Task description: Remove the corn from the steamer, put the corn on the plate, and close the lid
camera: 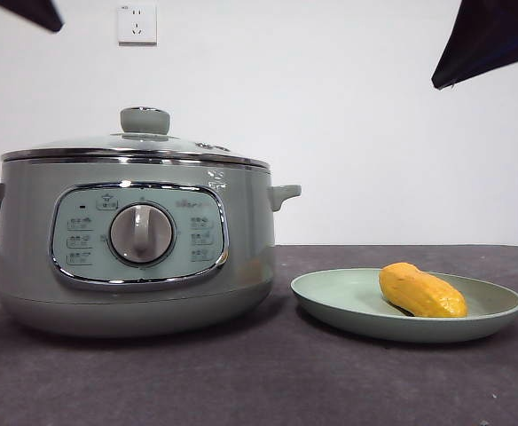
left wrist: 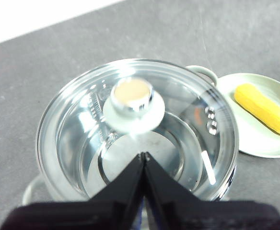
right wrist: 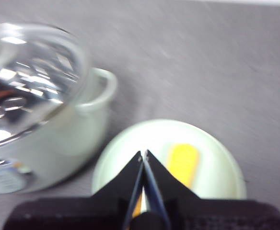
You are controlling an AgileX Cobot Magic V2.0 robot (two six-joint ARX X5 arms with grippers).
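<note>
One corn [camera: 421, 291] on the plate [camera: 330, 306] — lid [camera: 135, 146] closes steamer [camera: 28, 257]

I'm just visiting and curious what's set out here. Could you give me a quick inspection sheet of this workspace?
Surface: dark grey table, bare around the things.
Job's things: corn lies on the plate, beside the steamer; lid sits on the steamer.
Clutter: nothing seen.
Grippers: left tool shut, empty, above the lid; right tool shut, empty, above the plate.
Cables: nothing seen.
Surroundings: white wall with a power socket.
</note>
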